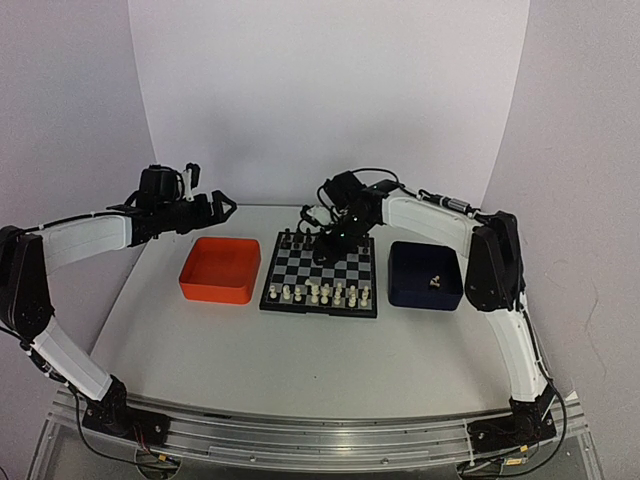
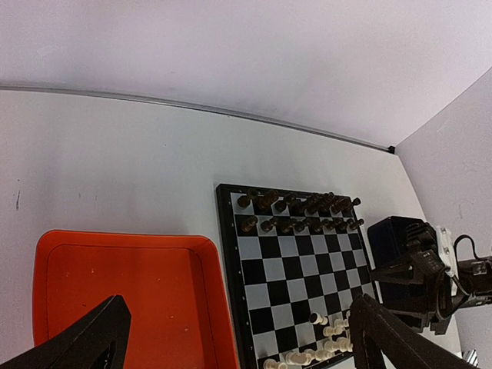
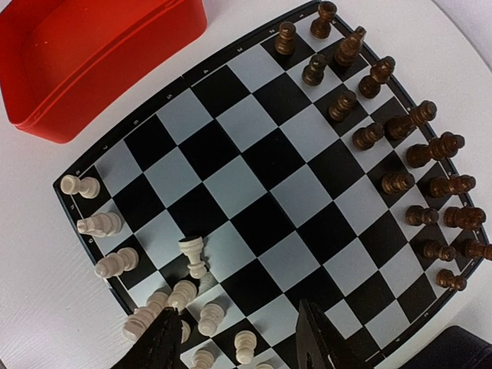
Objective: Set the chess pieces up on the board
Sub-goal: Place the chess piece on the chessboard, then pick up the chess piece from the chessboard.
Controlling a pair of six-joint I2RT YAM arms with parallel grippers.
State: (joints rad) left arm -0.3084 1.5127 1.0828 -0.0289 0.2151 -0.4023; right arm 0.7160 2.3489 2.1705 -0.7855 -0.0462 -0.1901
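Note:
The board (image 1: 350, 270) lies mid-table between two trays. Black pieces (image 3: 400, 146) fill its two far rows. Cream-white chess pieces (image 1: 320, 293) crowd the near rows, some standing, some bunched (image 3: 157, 307). One cream piece (image 3: 194, 256) lies tipped over on a square, its dark base showing; it also shows in the left wrist view (image 2: 317, 317). My right gripper (image 3: 238, 346) hangs just above the board near that piece, open and holding nothing. My left gripper (image 2: 231, 346) is open above the orange tray (image 2: 131, 300), left of the board (image 2: 296, 277).
The orange tray (image 1: 220, 268) stands left of the board with nothing in it. A dark blue tray (image 1: 425, 300) to the right holds two small pieces (image 1: 435, 281). White walls close in at the back and sides.

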